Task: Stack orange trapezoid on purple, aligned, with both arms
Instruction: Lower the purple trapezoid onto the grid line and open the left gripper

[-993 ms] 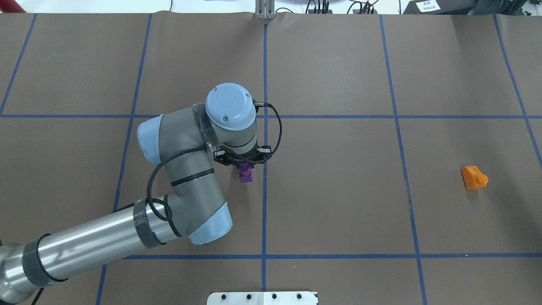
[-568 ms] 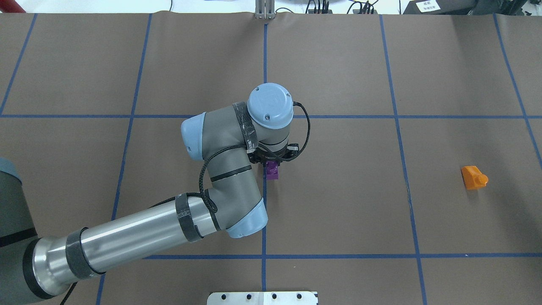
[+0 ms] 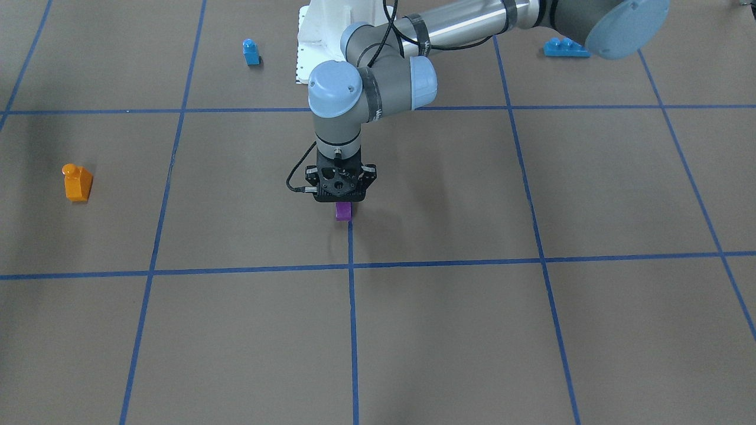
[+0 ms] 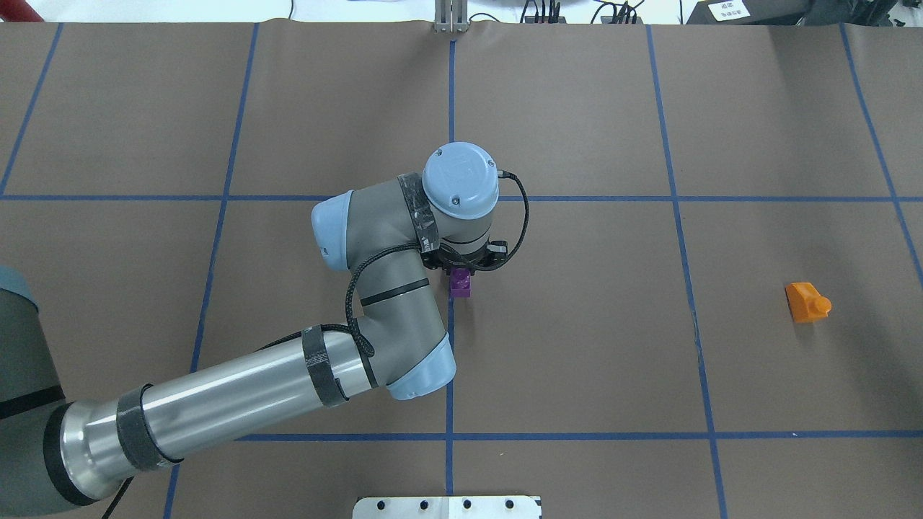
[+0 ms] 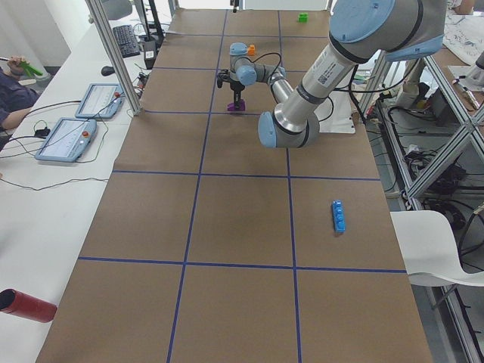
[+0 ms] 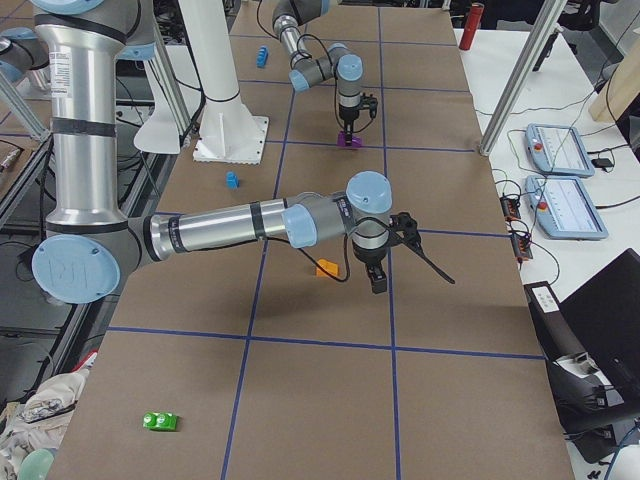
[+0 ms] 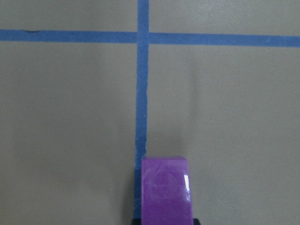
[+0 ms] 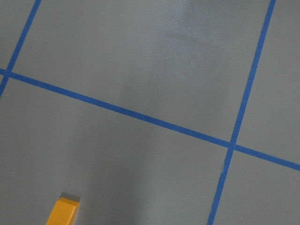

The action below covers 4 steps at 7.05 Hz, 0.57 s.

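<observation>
Brown paper (image 4: 577, 346) crossed by blue tape lines (image 4: 450, 375) covers the table. Pointing straight down, the left gripper (image 3: 342, 203) has its jaws closed on the small glossy dark purple plastic brick (image 7: 166, 187), which sits between them low over the paper; whether it touches the surface I cannot tell. The small glossy orange plastic trapezoid brick (image 4: 806, 301) stands on the paper well apart from those jaws, toward the right arm's side. The right gripper (image 6: 377, 280) shows only from the side, so its jaws' state cannot be told. Its wrist camera catches just a corner of the orange brick, so the brick seems to lie off to one side of them. Both bricks are likely light, rigid and slick. The orange one's slope would shed a pad, so the two flat parallel walls are the place to pinch, below the stud.
</observation>
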Each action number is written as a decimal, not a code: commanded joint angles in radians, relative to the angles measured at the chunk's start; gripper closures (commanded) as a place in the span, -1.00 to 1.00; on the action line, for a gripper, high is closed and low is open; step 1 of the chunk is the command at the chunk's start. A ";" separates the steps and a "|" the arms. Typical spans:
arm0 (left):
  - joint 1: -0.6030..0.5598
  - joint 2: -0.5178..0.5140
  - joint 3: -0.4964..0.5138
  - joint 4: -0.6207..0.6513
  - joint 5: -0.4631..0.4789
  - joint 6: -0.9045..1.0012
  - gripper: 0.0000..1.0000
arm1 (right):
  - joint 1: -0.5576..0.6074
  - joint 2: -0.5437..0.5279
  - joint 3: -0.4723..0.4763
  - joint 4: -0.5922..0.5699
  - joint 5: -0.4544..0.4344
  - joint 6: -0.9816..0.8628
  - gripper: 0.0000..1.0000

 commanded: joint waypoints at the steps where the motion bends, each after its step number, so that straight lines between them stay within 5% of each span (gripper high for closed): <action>1: -0.001 0.002 0.008 -0.001 0.001 0.005 1.00 | -0.002 0.000 0.000 0.000 0.000 0.001 -1.00; 4: -0.001 0.004 0.017 0.000 0.000 0.048 1.00 | -0.004 0.000 0.000 0.000 0.000 0.001 -1.00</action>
